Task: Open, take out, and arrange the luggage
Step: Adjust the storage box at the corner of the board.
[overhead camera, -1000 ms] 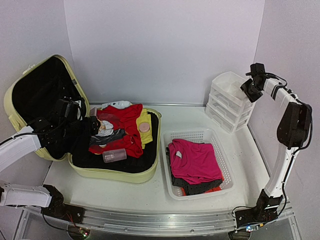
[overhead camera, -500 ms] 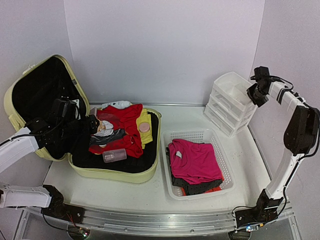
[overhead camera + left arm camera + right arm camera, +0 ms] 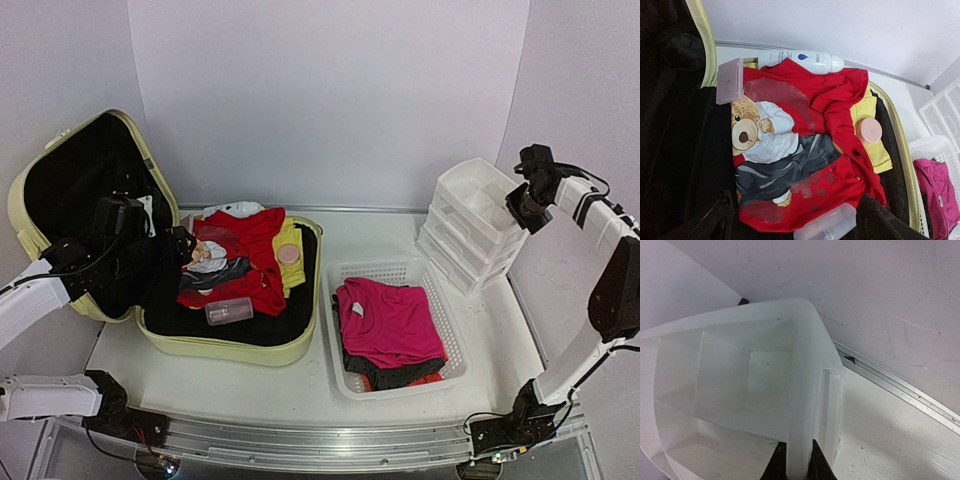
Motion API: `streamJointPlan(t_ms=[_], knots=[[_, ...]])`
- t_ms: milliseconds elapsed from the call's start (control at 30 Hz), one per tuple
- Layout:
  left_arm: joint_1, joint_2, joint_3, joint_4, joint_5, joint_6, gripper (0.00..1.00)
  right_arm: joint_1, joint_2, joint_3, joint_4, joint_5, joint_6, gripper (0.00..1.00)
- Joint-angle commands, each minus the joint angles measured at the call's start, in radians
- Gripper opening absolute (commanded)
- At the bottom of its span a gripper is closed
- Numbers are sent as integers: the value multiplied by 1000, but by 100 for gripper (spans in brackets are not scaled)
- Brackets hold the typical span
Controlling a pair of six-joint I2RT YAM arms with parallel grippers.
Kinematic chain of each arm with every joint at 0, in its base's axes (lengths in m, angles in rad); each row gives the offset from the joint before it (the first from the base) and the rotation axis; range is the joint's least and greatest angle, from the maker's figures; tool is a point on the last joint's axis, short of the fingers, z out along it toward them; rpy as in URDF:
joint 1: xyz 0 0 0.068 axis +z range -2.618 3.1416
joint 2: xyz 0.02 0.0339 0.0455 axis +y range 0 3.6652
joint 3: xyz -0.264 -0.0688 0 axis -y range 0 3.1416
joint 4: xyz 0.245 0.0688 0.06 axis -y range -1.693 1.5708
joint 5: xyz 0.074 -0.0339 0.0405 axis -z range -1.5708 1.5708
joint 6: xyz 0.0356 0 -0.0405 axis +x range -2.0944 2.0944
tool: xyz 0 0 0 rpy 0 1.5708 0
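Leaving the pale yellow-green hard-shell luggage (image 3: 230,350) open left of the white mesh plastic basket (image 3: 380,264), for access. Hovering the left gripper (image 3: 178,245), jaws spread wide, over its red clothing (image 3: 840,115), ready for picking. Clamping the right gripper (image 3: 794,457) on a wall of the translucent white plastic drawer organizer (image 3: 475,215), probably for repositioning.

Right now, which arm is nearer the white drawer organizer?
Right. The right arm has its jaws pinched on the drawer organizer, on its top wall; the left arm hangs over the open luggage.

Luggage (image 3: 230,350) is smooth plastic, lined in matt cloth; drawer organizer (image 3: 468,225) is translucent plastic.
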Motion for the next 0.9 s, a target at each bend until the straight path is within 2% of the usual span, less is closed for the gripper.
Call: streamJointPlan(t_ms=[0,200,233,333,433,700,867], knots=[[4,-27,11,45,13,-10,86,1,-111,-49,-8,-9,79,3],[4,-34,7,44,27,-15,86,1,-167,-81,-22,-3,61,9],[5,-36,6,44,27,-16,86,1,-175,-83,-22,3,56,14],[4,-37,5,44,29,-22,86,1,-187,-82,-22,11,14,42],[5,-31,8,44,35,-25,85,1,-179,-38,-15,20,-82,56],[4,-22,18,44,43,-34,86,1,-237,51,-1,34,-328,74],[4,-5,29,44,56,-37,86,3,-257,102,31,-167,-536,76]])
